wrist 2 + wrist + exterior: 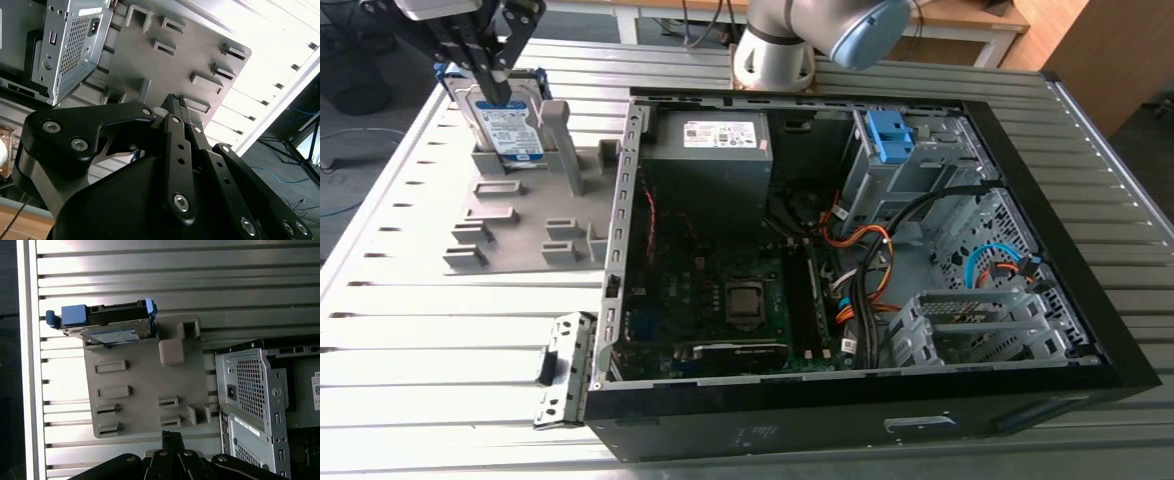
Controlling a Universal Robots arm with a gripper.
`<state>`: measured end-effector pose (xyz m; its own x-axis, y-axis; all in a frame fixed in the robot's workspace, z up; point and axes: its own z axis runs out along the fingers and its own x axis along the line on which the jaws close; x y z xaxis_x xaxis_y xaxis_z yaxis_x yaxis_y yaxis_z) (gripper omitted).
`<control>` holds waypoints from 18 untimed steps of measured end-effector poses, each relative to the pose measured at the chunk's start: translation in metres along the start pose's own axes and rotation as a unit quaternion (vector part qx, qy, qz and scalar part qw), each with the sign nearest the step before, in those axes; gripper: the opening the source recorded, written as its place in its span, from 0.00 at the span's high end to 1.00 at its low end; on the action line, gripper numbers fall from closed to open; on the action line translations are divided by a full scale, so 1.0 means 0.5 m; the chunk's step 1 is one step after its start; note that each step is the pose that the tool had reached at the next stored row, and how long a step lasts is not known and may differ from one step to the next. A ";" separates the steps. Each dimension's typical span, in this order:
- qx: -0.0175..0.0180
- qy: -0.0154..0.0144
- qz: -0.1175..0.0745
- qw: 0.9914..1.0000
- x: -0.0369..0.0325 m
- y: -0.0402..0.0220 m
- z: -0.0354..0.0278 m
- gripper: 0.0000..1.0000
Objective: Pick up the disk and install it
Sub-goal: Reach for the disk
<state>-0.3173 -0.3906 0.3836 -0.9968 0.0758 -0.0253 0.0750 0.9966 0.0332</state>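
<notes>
In the exterior view the disk (pixel 504 125) has its lower edge hidden inside the grey holder (pixel 520 222). Above the disk, the end effector (pixel 494 88) is cut off by the picture's edge. Whether they touch is unclear.

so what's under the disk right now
A grey slotted holder lying on the ribbed metal table. The disk stands on edge between the holder's uprights. Those uprights cover the disk's bottom edge and whatever it rests on.
</notes>
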 end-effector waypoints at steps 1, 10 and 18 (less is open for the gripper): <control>0.000 0.000 0.000 1.000 0.009 0.007 0.002 0.89; 0.001 0.000 0.000 1.000 0.038 0.027 0.011 0.89; 0.002 0.000 0.000 1.000 0.051 0.058 0.022 0.89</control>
<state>-0.3400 -0.3593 0.3728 -0.9968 0.0759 -0.0256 0.0752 0.9967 0.0299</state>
